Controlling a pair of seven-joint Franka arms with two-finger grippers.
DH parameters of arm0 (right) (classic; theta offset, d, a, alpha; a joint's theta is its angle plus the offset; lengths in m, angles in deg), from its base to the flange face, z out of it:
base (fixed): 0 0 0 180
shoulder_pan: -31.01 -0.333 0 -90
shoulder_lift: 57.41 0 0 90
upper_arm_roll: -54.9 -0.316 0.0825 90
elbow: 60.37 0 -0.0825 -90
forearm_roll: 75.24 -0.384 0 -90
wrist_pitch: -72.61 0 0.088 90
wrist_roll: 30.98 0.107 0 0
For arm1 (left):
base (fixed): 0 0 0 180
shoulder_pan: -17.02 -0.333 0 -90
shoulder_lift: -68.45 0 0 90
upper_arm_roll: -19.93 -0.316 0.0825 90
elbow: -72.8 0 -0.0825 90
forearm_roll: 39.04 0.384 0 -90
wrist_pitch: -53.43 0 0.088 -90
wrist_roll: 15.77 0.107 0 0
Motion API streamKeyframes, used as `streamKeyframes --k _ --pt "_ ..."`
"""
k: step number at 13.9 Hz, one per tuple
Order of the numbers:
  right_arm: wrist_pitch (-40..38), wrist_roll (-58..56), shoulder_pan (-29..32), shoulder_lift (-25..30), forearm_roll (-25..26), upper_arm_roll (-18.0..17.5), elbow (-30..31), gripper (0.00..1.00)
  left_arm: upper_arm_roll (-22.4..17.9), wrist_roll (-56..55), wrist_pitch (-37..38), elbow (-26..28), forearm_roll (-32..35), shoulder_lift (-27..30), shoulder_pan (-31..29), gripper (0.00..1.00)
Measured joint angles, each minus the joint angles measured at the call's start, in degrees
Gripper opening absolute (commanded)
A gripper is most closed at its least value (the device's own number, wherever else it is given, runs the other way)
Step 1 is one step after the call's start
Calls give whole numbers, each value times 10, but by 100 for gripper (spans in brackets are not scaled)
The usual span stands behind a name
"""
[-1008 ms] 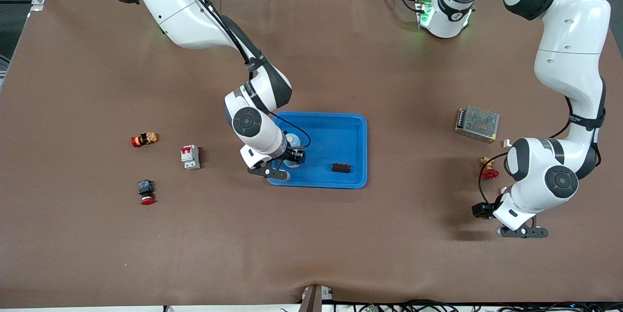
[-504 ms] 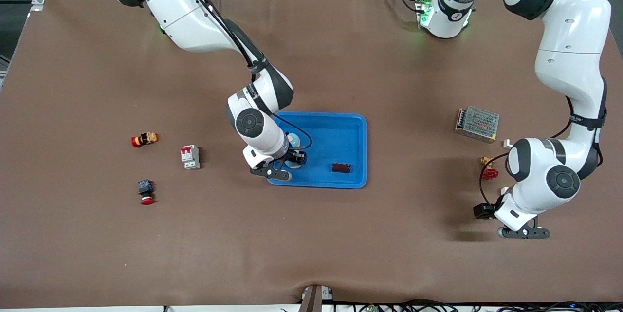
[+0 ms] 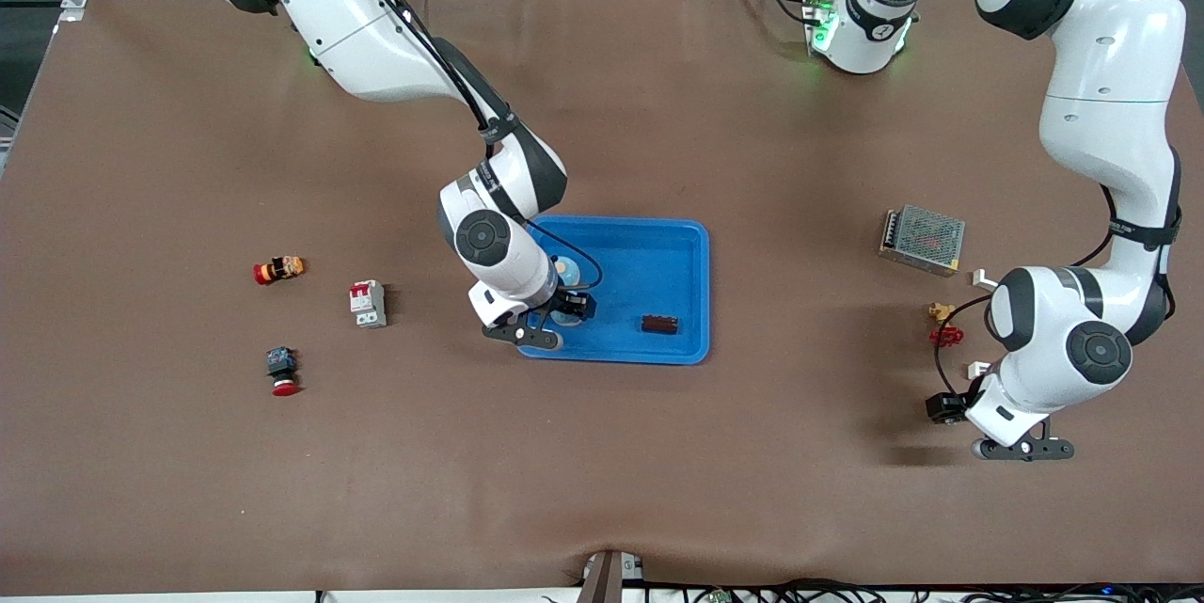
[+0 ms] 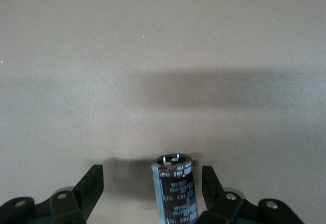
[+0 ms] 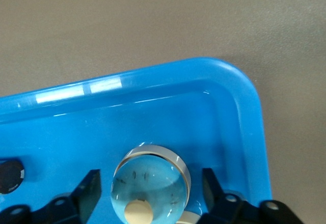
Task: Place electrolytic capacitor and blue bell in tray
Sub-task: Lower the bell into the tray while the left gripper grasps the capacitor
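Observation:
The blue tray lies mid-table. My right gripper is down inside its corner nearest the front camera, at the right arm's end. In the right wrist view this gripper is open, and the blue bell rests on the tray floor between the fingers, touching neither. Over bare table by the left arm's end, my left gripper hangs low. The left wrist view shows it open around the dark brown electrolytic capacitor lying flat, with a gap on each side.
A dark brown part lies in the tray. A mesh-covered metal box and small yellow and red parts sit near the left arm. Toward the right arm's end are a circuit breaker and two red-capped buttons.
My right gripper has opened and let go of the blue bell in the tray. My left hand has slid slightly toward its own end of the table.

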Motion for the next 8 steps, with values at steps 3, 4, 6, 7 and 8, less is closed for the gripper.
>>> streamKeyframes --k 3,4,6,7,8 --pt "0 0 0 1 0 0 -2 100 1 -23 10 0 0 2 2 87" --pt "-3 0 0 2 0 0 -4 100 1 -31 11 0 0 2 4 87" --pt "-32 0 0 11 0 0 -9 100 1 -36 12 0 0 2 6 87" --pt "-54 1 0 21 0 0 -12 100 1 -37 12 0 0 2 6 87" --pt "-77 3 -1 34 0 0 -15 100 1 -39 13 0 0 2 6 86"
